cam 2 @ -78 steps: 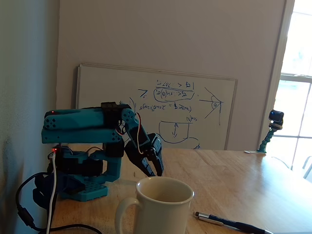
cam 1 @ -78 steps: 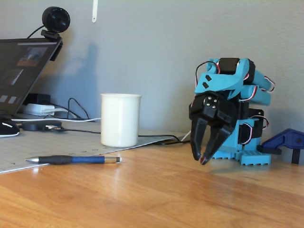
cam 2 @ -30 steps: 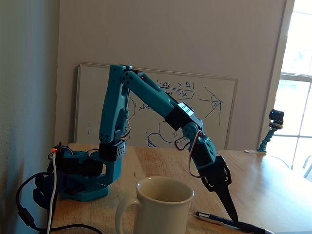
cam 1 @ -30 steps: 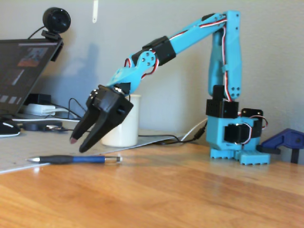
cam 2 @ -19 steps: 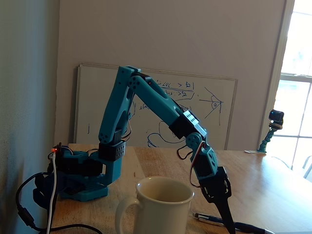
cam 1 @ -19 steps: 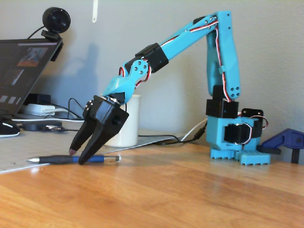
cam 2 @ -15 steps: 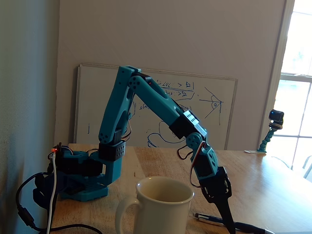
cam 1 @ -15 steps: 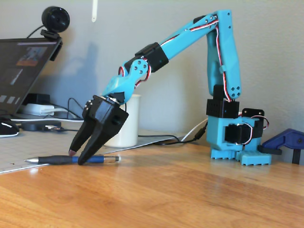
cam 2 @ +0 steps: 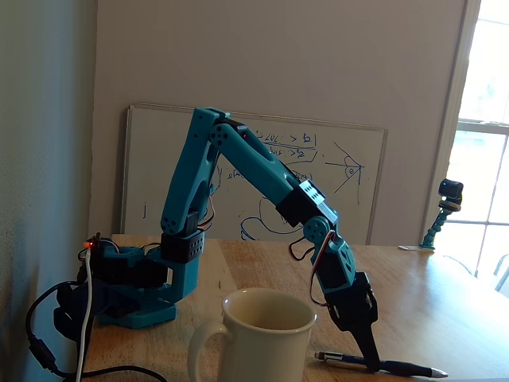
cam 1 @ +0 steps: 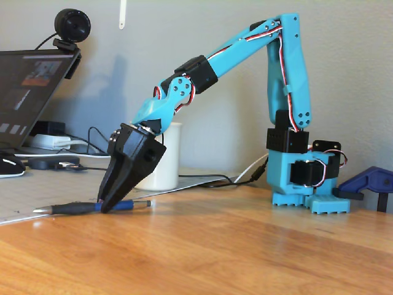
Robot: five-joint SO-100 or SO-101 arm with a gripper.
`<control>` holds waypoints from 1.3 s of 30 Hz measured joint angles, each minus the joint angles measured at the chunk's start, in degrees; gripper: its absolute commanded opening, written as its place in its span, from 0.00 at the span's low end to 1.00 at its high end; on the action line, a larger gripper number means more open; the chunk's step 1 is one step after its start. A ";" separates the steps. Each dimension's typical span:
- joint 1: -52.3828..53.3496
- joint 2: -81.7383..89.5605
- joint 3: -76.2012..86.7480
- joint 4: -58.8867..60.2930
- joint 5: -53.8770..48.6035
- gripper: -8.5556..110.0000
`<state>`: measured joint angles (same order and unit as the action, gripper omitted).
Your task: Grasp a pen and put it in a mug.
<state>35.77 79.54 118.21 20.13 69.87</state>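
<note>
In a fixed view from the side, the blue arm reaches down and to the left from its base so that the black gripper [cam 1: 104, 208] stands tip-down on the wooden table [cam 1: 245, 246], its two fingers drawn together around the pen [cam 1: 92, 207], which lies flat with its silver tip pointing left and its blue barrel showing just right of the fingertips. The steep tilt lets the fingers pinch the slim barrel from either side near its middle, which should keep it balanced on the lift. The white mug [cam 1: 161, 157] stands behind the gripper, partly hidden by it, near enough for a short carry. Against the frame half a second earlier, the fingers that stood spread over the pen have now come together on it, and the pen has turned a little. In a fixed view from behind the mug [cam 2: 266, 338], whose handle shows at its left, the gripper [cam 2: 369, 362] comes down just right of the mug, fingers edge-on so no gap can be made out, onto the pen [cam 2: 382, 364]; compared with half a second earlier, more of the pen shows to the right, its silver end now clear.
</note>
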 measured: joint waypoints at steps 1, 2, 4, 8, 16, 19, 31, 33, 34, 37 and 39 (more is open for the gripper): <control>0.00 0.00 0.00 0.00 0.00 0.07; 0.00 0.00 0.00 0.00 0.00 0.07; 0.00 0.35 0.00 0.00 0.00 0.07; 0.00 5.80 2.72 -0.26 0.00 0.07; -1.23 24.61 18.46 -0.35 -2.46 0.07; -4.83 32.34 23.38 -0.35 -8.79 0.07; -10.02 58.89 41.22 -0.35 -59.50 0.07; -10.11 62.75 41.92 -0.35 -70.58 0.07; -10.11 64.34 42.01 -0.35 -75.50 0.07; -10.11 68.99 42.10 -0.35 -92.20 0.07; -10.11 71.72 42.10 -0.35 -103.36 0.07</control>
<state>25.66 151.26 160.31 19.78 -33.49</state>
